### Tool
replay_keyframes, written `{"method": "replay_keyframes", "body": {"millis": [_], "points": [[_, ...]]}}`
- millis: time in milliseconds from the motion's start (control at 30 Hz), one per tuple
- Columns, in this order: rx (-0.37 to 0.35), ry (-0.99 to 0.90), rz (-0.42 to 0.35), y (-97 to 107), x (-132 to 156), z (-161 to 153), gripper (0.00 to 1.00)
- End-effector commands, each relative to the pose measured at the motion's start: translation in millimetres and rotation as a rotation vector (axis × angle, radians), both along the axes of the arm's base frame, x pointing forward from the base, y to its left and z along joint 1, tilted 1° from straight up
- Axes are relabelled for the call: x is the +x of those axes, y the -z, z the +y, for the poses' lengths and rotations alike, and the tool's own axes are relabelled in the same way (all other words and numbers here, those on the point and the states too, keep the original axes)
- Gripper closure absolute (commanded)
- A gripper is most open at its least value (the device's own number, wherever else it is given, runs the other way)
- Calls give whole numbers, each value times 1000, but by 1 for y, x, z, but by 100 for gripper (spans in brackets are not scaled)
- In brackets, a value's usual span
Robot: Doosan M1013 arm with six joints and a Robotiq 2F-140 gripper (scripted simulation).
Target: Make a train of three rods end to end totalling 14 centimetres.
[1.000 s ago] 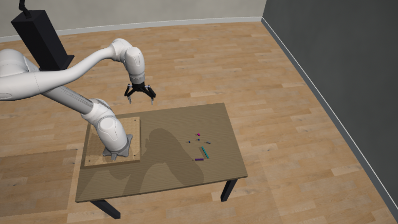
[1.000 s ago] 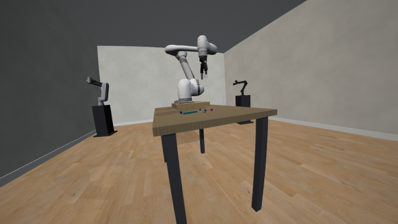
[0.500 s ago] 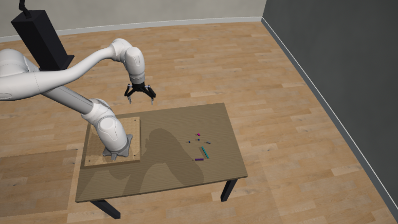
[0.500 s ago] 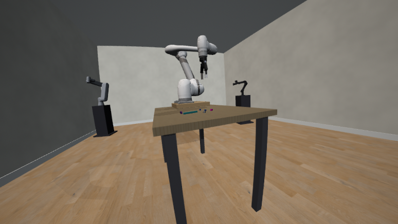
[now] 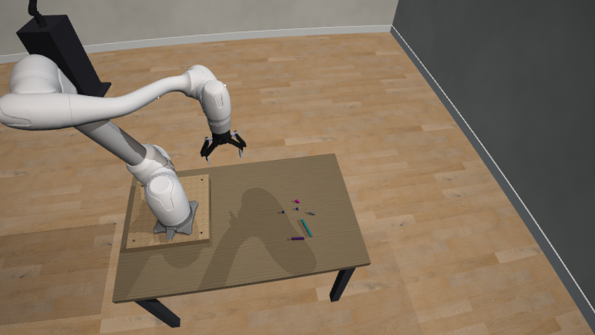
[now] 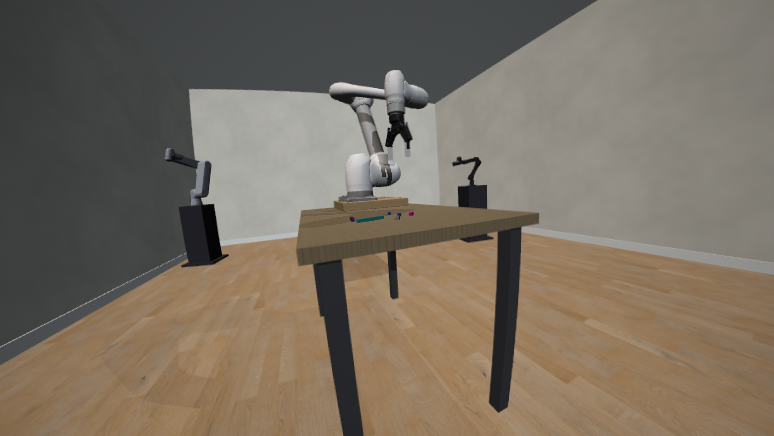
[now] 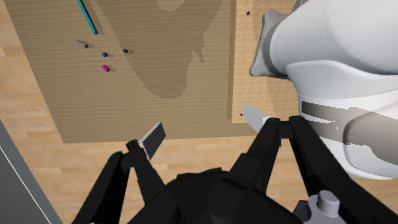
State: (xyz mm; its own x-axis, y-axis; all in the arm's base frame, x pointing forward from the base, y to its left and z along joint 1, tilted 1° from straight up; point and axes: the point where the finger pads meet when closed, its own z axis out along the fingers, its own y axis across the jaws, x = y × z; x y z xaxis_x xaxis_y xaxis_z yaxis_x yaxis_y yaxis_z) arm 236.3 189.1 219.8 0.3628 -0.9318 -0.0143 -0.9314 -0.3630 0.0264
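Several small rods lie flat on the right half of the table: a turquoise rod [image 5: 306, 227], a purple rod [image 5: 297, 238] just in front of it, a grey rod [image 5: 310, 213], a magenta rod [image 5: 297, 200] and two blue rods [image 5: 296, 208] [image 5: 282, 212]. None touch each other. The wrist view shows the turquoise rod [image 7: 86, 16], grey rod [image 7: 81, 44], magenta rod [image 7: 105, 68] and both blue rods [image 7: 104, 54] [image 7: 125, 51]; the purple rod is out of that view. My gripper [image 5: 224, 157] is open and empty, high above the table's far edge, well away from the rods. It also shows in the wrist view [image 7: 204, 129].
My arm's base stands on a wooden plate [image 5: 171, 212] at the table's left end. A black pedestal [image 5: 58, 49] stands behind it on the floor. Two other small arms on pedestals [image 6: 197, 216] [image 6: 472, 189] stand away from the table.
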Motion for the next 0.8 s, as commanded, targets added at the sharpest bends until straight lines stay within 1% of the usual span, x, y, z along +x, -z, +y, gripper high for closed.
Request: {"method": "replay_keyframes", "body": {"millis": [0,33,67,100,133,167,200,233,267,300,367,400,467,500,533,567,600,633,667,700,733,767], "points": [[10,-116,3,18,21,-7,0],[12,-183,0,26,32,-12,0],[12,-183,0,26,32,-12,0],[14,-252,-4,34,44,-17,0],[14,-252,-4,34,44,-17,0],[16,-324,-7,43,55,-23,0],[16,-324,-7,43,55,-23,0],[17,-398,-11,52,66,-30,0],[17,-398,-11,52,66,-30,0],[18,-473,-15,62,77,-37,0],[18,-473,-15,62,77,-37,0],[18,-548,-18,71,88,-45,0],[18,-548,-18,71,88,-45,0],[18,-623,-22,81,98,-53,0],[18,-623,-22,81,98,-53,0],[18,-697,-25,90,108,-62,0],[18,-697,-25,90,108,-62,0],[18,-769,-27,99,116,-71,0],[18,-769,-27,99,116,-71,0],[17,-840,-30,109,125,-81,0],[17,-840,-30,109,125,-81,0],[16,-907,-32,117,132,-90,0]]}}
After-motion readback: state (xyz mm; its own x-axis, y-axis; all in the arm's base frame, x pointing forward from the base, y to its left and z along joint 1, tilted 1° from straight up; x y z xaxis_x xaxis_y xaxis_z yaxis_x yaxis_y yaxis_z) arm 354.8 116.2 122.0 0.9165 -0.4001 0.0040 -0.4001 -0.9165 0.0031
